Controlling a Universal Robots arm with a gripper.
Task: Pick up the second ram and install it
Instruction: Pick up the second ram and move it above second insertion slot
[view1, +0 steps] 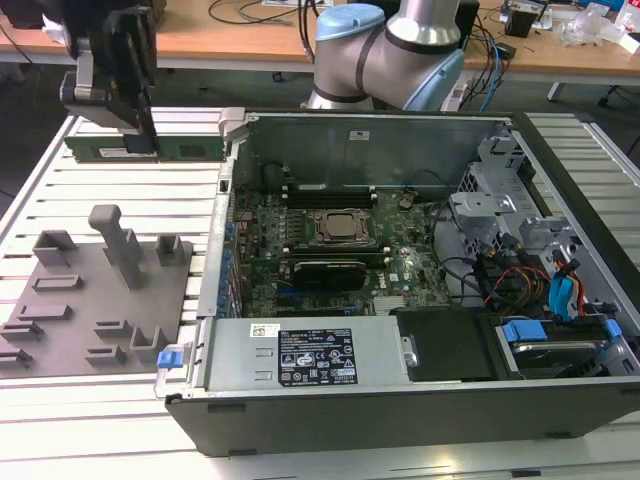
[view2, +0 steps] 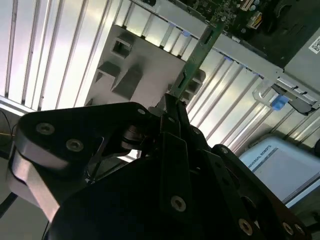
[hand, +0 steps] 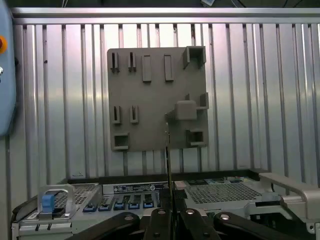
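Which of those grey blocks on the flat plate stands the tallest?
The wide-headed grey plastic post on the flat grey plate; it rises well above the low stubs and frames around it.

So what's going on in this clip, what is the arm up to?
The arm's gripper is shut on the second ram, a green stick held lengthwise in the air. It hangs over the slatted table, beyond the grey holder plate and to the exterior view's left of the open computer case. The stick is not yet over the motherboard.
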